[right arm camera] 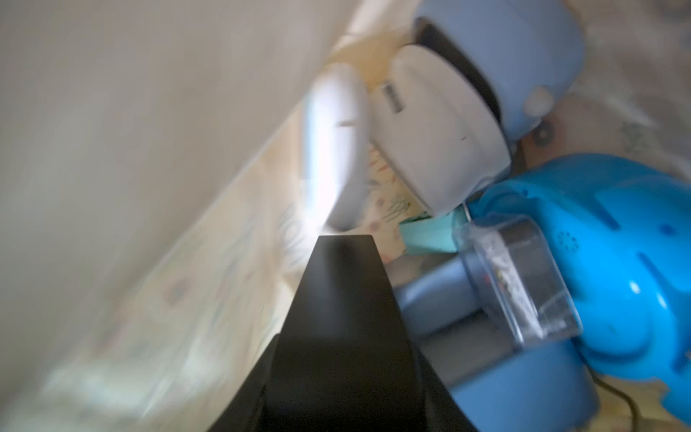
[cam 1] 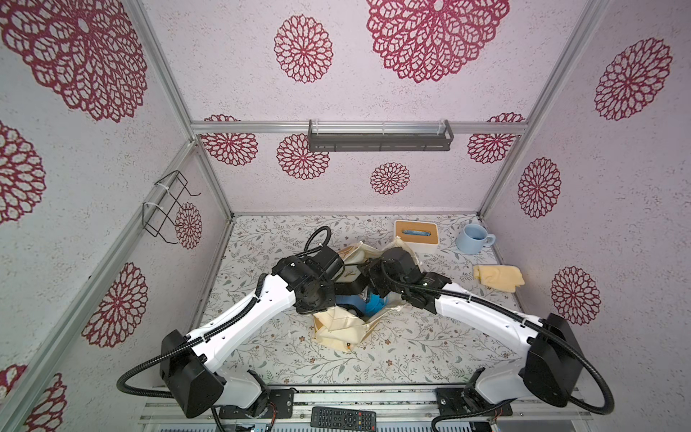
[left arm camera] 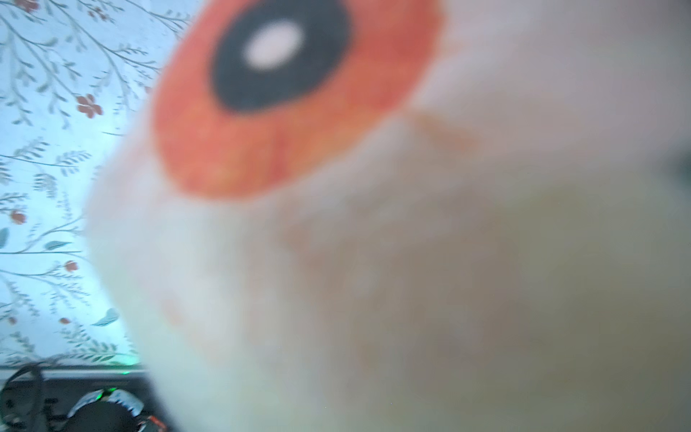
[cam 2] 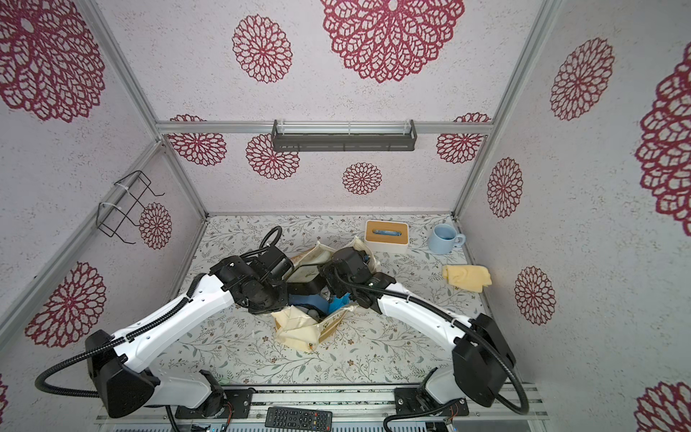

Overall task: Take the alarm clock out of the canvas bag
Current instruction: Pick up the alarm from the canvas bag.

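Note:
The cream canvas bag (cam 1: 336, 333) (cam 2: 299, 333) lies open mid-table in both top views, under both arms. My left gripper (cam 1: 342, 267) is at the bag's left side. Its jaws are hidden, and blurred cloth with an orange and black print (left arm camera: 374, 262) fills the left wrist view, so it is shut on the bag's wall. My right gripper (cam 1: 368, 284) reaches down into the bag's mouth. It is shut on a black, flat-sided block, the alarm clock (cam 1: 351, 288) (cam 2: 303, 288) (right arm camera: 344, 318). The block juts forward between the jaws, with bag cloth (right arm camera: 131, 112) close beside it.
Inside the bag lie a bright blue plastic device with a clear canister (right arm camera: 617, 262), a white rounded piece (right arm camera: 441, 131) and a pale blue body (right arm camera: 523, 48). A tissue box (cam 1: 415, 232), blue mug (cam 1: 472, 238) and folded yellow cloth (cam 1: 497, 276) sit at the back right. A remote (cam 1: 343, 418) lies on the front rail.

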